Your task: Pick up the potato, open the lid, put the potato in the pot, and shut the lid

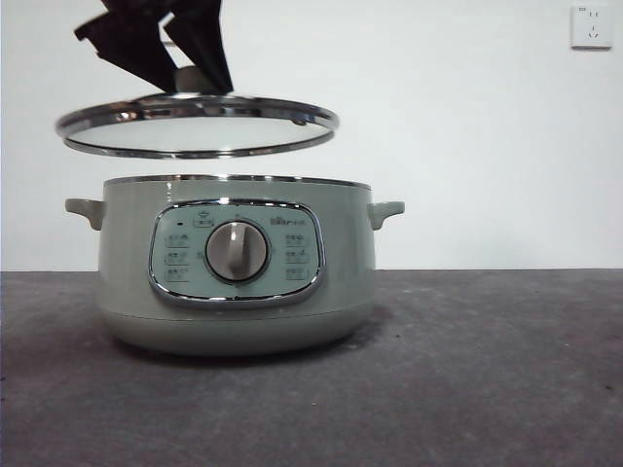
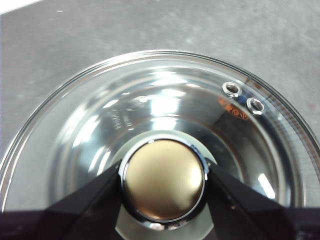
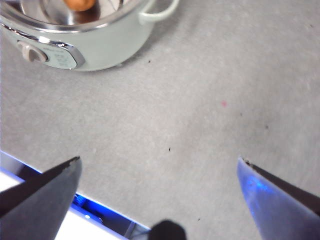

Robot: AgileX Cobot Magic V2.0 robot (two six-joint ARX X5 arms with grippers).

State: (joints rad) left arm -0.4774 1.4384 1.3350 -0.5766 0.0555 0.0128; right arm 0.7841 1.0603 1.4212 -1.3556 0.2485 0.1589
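The pale green pot (image 1: 234, 268) stands on the grey table, dial facing the front camera. The glass lid (image 1: 198, 125) hangs a little above the pot, tilted slightly and shifted toward the left. My left gripper (image 2: 162, 181) is shut on the lid's knob (image 2: 164, 180), a black jaw on each side of it; in the front view it comes down from the top (image 1: 190, 73). The orange-brown potato (image 3: 80, 4) lies inside the pot (image 3: 85, 42), seen in the right wrist view. My right gripper (image 3: 159, 167) is open over bare table, away from the pot.
A white wall socket (image 1: 591, 26) sits high on the back wall at the right. The table's near edge with a white-blue strip (image 3: 60, 220) shows beneath the right gripper.
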